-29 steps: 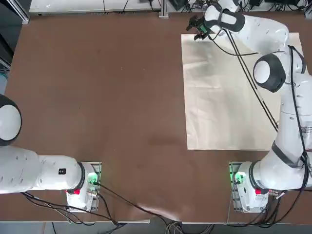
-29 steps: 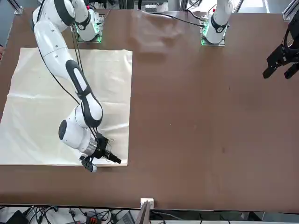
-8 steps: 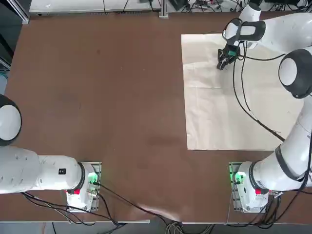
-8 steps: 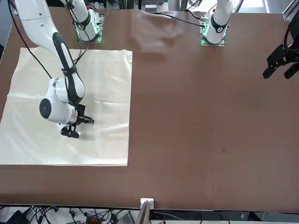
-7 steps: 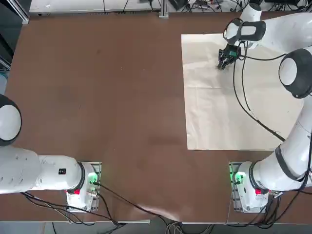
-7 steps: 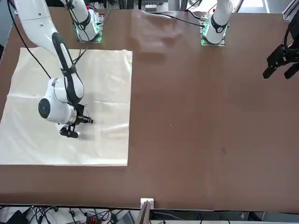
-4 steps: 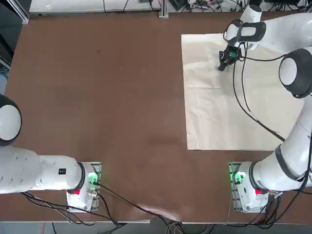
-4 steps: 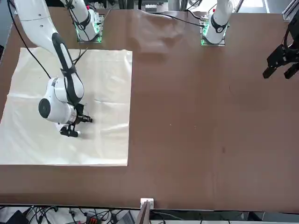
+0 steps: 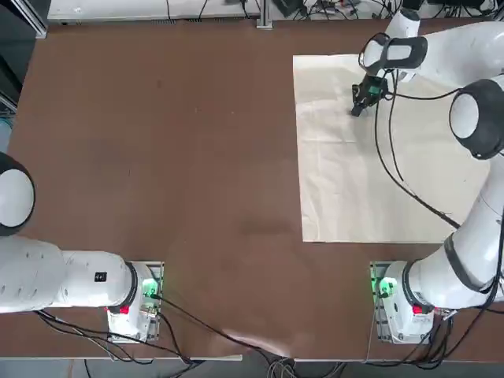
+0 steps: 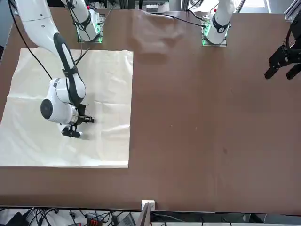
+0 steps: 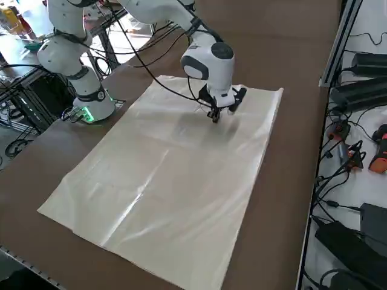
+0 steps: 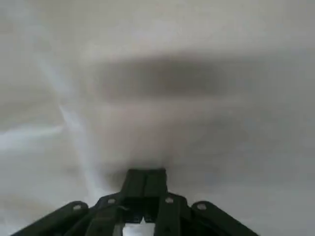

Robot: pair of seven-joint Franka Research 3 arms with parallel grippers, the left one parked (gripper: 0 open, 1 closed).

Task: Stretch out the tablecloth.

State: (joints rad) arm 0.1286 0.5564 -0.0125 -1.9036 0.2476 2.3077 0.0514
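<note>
The cream-beige tablecloth lies spread flat on the right half of the brown table, with soft creases and straight edges; it also shows in the front view and the side view. My right gripper points down over the cloth's far part, a little in from its far left corner. Its fingers are shut together with nothing between them. The tips sit very close to the cloth; whether they touch it I cannot tell. The front view has the gripper low over the sheet.
Bare brown tabletop stretches left of the cloth. Cables and black power units lie beyond the table's far edge rail. My arm's base stands just behind the cloth's near edge.
The gripper has left the cloth's far left corner and moved inward over the sheet. In the last second it has only shifted slightly. The cloth looks unchanged.
</note>
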